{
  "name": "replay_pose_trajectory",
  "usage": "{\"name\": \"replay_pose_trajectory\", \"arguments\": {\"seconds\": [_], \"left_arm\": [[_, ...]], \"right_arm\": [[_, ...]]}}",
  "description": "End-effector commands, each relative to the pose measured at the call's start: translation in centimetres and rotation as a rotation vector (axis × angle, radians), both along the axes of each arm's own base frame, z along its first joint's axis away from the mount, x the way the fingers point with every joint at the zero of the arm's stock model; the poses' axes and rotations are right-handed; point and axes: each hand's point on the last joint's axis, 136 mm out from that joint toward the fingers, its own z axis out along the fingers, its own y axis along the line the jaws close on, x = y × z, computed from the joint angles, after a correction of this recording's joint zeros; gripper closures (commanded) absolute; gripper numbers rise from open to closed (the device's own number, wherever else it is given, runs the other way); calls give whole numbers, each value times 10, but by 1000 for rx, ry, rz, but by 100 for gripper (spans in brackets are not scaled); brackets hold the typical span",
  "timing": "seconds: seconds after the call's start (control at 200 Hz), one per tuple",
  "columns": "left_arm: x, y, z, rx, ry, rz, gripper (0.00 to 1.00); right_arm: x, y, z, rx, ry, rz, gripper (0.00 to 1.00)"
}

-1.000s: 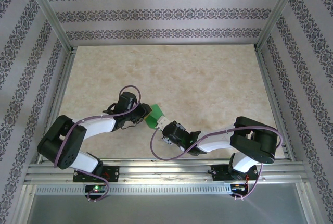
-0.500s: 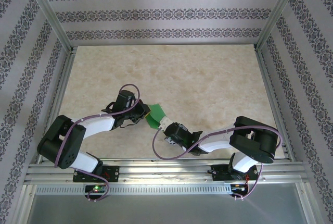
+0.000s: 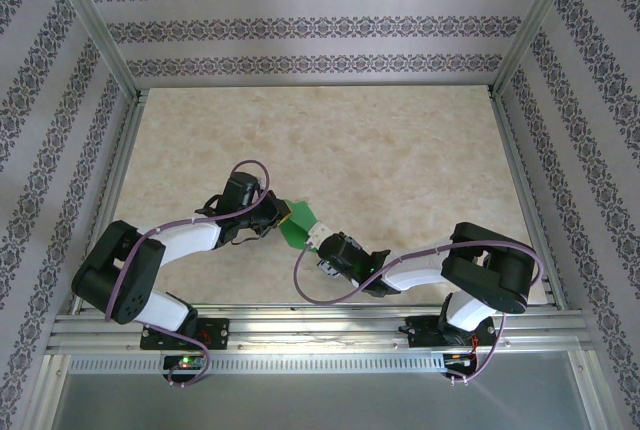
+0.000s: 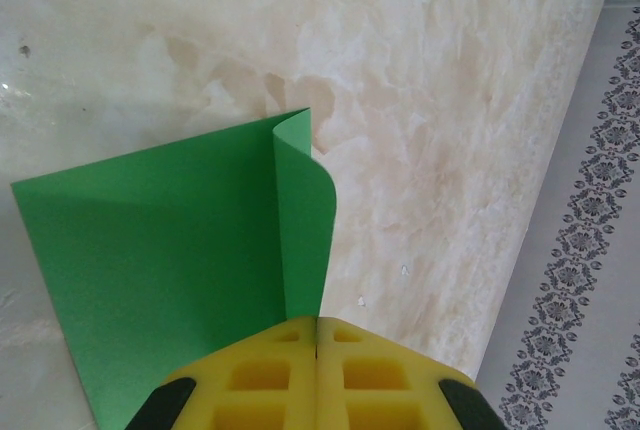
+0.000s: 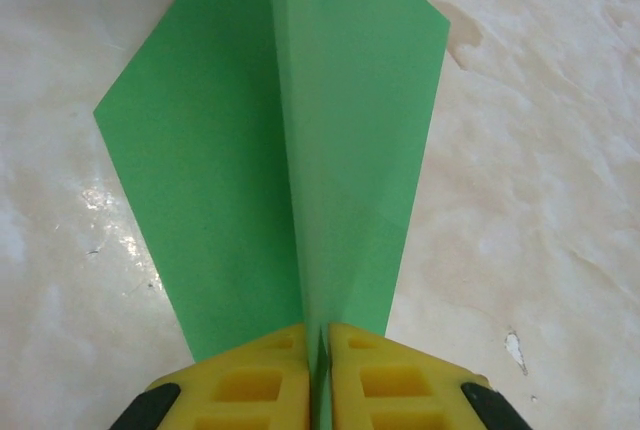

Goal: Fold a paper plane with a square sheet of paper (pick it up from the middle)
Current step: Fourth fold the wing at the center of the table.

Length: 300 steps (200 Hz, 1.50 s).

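Top external: square sheet of paper (image 3: 299,225) barely shifted over the last second, pinched tight by left gripper (image 3: 275,220) and right gripper (image 3: 317,241); centre crease forming, plane far from finished.

a lab test cell: aluminium frame (image 3: 300,322), wallpapered walls (image 3: 320,25).

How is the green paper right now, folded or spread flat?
Folded: the paper doubles over along a soft bend, pinched by the left fingers and right fingers.
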Motion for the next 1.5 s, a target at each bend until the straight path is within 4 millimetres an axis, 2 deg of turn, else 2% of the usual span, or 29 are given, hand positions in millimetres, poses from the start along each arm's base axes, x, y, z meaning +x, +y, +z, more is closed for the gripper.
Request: {"name": "replay_pose_trajectory", "arguments": {"seconds": [0.0, 0.25, 0.649, 1.049, 1.169, 1.264, 1.379, 1.494], "left_arm": [[7, 3, 3, 7, -10, 2, 98], [7, 3, 1, 9, -5, 5, 98], [6, 6, -2, 12, 0, 14, 100], [7, 5, -1, 4, -3, 15, 100], [6, 6, 0, 2, -5, 19, 100], [7, 7, 3, 0, -15, 21, 93], [7, 14, 6, 20, -25, 35, 70], [4, 26, 9, 53, -29, 56, 62]], "right_arm": [[-2, -3, -1, 28, 26, -7, 90], [-5, 3, -1, 69, 59, -6, 88], [-6, 5, 10, 118, 48, 4, 82], [-5, 1, 2, 99, 64, -20, 87], [-5, 1, 2, 107, 73, -26, 92], [-5, 3, 1, 153, 119, -33, 97], [-5, 10, 0, 259, 241, -52, 100], [-6, 18, 0, 329, 336, -53, 100]]}}
